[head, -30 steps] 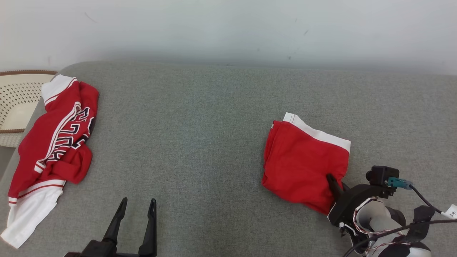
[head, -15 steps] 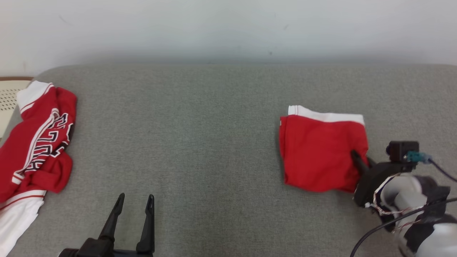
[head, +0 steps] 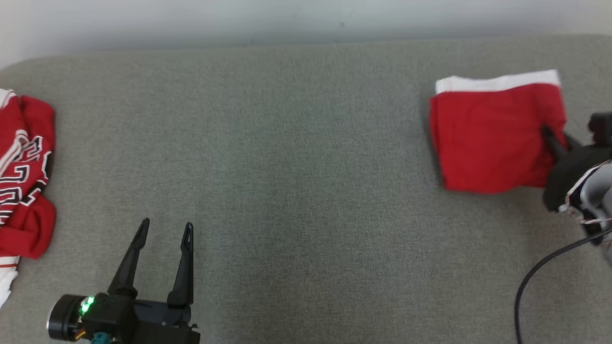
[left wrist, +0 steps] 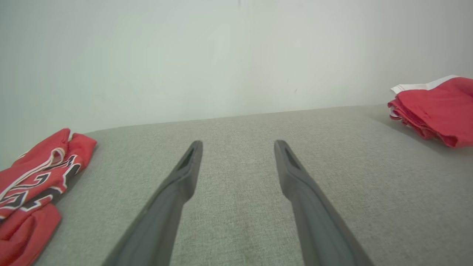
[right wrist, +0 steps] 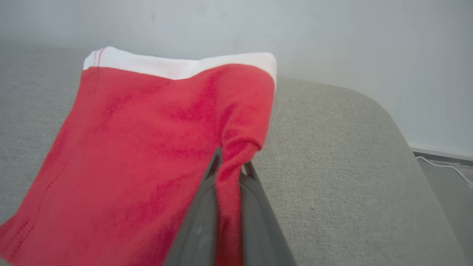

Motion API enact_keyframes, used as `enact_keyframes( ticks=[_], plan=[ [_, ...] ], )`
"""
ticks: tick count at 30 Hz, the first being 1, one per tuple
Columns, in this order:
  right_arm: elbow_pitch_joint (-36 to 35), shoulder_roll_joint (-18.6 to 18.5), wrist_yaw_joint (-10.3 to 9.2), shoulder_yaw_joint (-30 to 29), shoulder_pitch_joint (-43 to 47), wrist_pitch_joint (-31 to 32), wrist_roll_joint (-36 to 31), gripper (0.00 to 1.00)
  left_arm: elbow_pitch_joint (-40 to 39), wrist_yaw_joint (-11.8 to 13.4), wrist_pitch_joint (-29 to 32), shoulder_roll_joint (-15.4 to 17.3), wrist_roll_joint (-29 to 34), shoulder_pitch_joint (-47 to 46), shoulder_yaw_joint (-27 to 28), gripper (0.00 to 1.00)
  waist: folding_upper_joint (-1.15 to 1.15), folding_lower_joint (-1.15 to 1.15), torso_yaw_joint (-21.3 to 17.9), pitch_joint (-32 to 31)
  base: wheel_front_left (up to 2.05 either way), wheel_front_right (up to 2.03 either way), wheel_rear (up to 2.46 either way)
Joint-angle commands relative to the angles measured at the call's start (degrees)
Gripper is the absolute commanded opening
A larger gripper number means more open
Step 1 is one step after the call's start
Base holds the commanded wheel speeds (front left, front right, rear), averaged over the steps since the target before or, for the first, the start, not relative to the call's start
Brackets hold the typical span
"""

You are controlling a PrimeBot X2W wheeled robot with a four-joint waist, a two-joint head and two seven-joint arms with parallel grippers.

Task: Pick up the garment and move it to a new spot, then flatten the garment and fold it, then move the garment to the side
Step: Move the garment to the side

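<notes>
Garment (head: 492,138) slid toward sofa (head: 306,167) edge, seemingly; right pincer (head: 547,134) grasps it; left pincer (head: 166,227) open.

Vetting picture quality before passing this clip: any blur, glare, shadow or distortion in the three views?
Head view: soft even light, no glare, faint shadow left of the folded red garment. Left wrist view: wide-angle stretch on the left gripper, soft near the lens. Right wrist view: the right gripper and the cloth it pinches are blurred, close to the lens.
</notes>
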Motion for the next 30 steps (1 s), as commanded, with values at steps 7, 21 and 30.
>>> enact_keyframes(
  ticks=[7, 21, 30],
  plan=[
    [1.60, -4.60, -0.02, 3.41, -5.76, 0.07, 0.86, 0.00, -4.00, 0.53, -0.15, 1.45, 1.33, -1.53, 0.74, 1.00, 0.00, -0.01, -1.16, 5.42, 0.00, 0.00, 0.00],
    [3.42, -10.67, -0.02, 9.99, -14.11, 0.54, 1.44, 0.00, -8.51, 1.30, -0.15, 3.63, 2.44, -2.00, 1.14, 1.00, 0.00, -0.01, -1.70, 10.77, 0.00, 0.00, 0.00],
    [3.95, -13.09, -0.02, 13.17, -19.76, 0.99, -0.45, 0.00, -11.11, 1.89, -0.13, 4.76, 3.06, -1.29, 1.55, 1.00, 0.00, -0.01, -1.55, 13.66, 0.00, 0.00, 0.00]
  ],
)
